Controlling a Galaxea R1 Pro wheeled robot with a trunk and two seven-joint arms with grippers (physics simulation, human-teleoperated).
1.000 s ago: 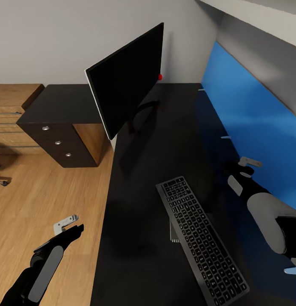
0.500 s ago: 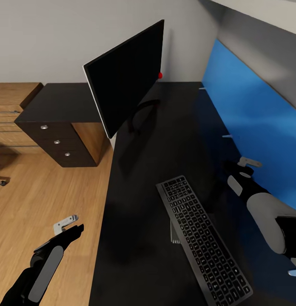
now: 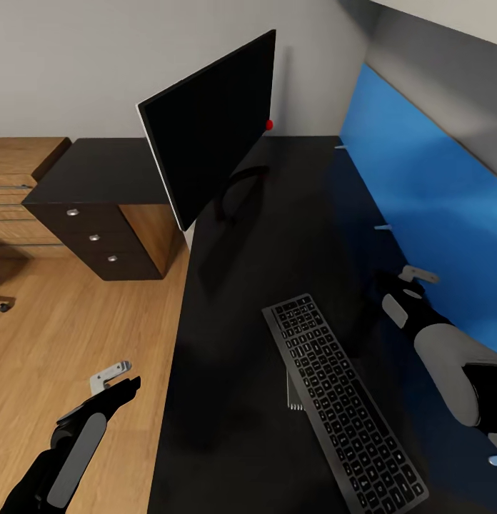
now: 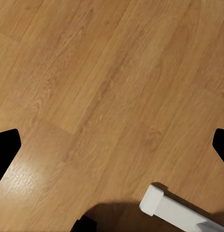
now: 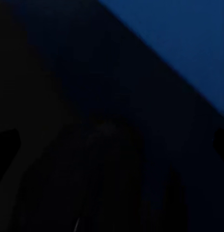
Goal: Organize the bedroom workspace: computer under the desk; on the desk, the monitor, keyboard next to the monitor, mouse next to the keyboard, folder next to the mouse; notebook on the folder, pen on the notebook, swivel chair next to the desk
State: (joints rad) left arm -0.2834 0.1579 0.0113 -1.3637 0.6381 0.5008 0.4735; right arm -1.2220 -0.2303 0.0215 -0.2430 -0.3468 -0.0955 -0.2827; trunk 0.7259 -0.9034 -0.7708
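The monitor (image 3: 206, 135) stands on the black desk (image 3: 277, 235) at the back, black front turned right, its curved foot (image 3: 238, 187) below it. The keyboard (image 3: 341, 400) lies slantwise on the desk's near part, with a small grey thing (image 3: 291, 391) showing under its left edge. My left gripper (image 3: 118, 378) hangs open over the wood floor to the left of the desk, holding nothing. My right gripper (image 3: 409, 280) is open low over the desk's right side, right of the keyboard's far end and close to the blue wall panel (image 3: 420, 178).
The dark drawer unit (image 3: 98, 239) with silver knobs stands at the desk's left, light wooden low cabinets (image 3: 20, 164) beyond it. A small metal part (image 3: 0, 305) shows at the left edge. The left wrist view looks down on floor (image 4: 102, 87) and a white leg (image 4: 170, 210).
The whole picture has shifted slightly, so the camera moved. Both arms and the keyboard keep their places.
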